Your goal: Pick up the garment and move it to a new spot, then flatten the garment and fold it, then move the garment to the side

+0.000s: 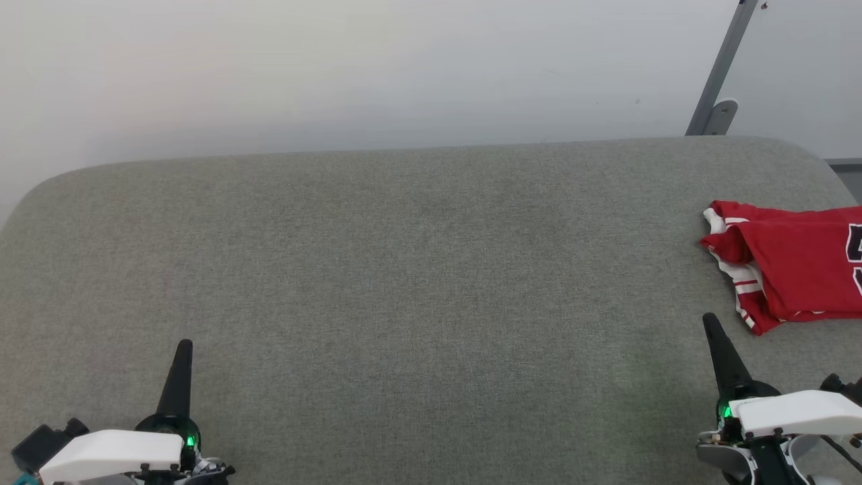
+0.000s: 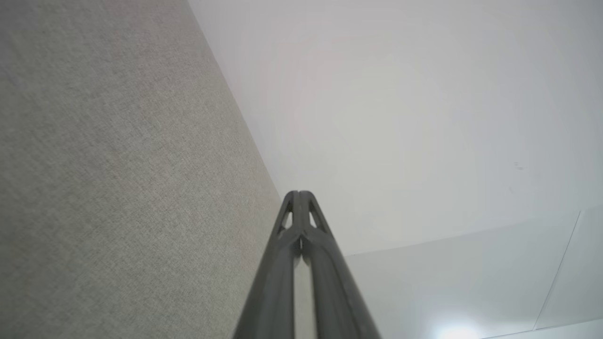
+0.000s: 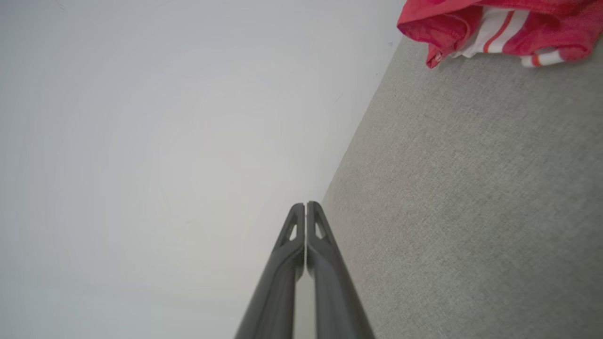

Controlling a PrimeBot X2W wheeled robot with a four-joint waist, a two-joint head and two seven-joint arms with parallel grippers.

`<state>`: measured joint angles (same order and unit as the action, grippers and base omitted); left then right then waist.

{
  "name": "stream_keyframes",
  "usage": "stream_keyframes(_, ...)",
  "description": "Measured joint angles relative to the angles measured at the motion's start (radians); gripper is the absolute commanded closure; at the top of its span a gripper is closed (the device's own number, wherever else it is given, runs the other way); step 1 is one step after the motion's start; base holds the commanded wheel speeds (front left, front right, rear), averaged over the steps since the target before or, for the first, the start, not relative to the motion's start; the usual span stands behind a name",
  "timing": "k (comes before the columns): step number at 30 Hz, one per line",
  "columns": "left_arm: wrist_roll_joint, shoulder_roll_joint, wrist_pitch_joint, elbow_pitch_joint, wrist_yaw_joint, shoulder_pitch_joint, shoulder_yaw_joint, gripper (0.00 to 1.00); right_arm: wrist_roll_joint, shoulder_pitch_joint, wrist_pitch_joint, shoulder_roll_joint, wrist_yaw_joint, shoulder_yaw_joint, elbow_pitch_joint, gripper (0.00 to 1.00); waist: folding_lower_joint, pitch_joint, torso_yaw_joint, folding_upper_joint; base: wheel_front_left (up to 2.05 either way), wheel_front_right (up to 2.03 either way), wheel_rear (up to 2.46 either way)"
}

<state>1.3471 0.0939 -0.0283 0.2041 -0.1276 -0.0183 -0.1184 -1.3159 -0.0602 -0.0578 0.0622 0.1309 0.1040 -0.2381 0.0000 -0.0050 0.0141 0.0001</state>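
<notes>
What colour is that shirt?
The garment is red, with white-and-red striped trim; best in head view.

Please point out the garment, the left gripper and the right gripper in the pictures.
garment (image 1: 798, 263), head view, on the red body.
left gripper (image 1: 183, 346), head view, at the shut fingertips.
right gripper (image 1: 709, 319), head view, at the shut fingertips.

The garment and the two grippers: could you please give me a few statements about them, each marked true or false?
1. The garment lies at the right end of the grey padded surface. True.
2. The right gripper is shut on the garment. False: its fingers are closed together on nothing, short of the garment's near edge.
3. The left gripper is shut and holds nothing. True.
4. The garment is spread flat with both sleeves out. False: it lies folded over on itself, partly cut off by the head view's right edge.
</notes>
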Motion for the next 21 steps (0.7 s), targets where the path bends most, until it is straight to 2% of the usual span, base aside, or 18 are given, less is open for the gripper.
stream_keyframes(21, 0.139, -0.024, -0.044, 0.021, 0.000, -0.043, 0.002, 1.00, -0.155, -0.023, -0.030, -0.005, 0.000, 0.005, -0.002, 1.00, 0.0000, 0.004, -0.007, 0.0000, 0.00, 0.00, 0.00)
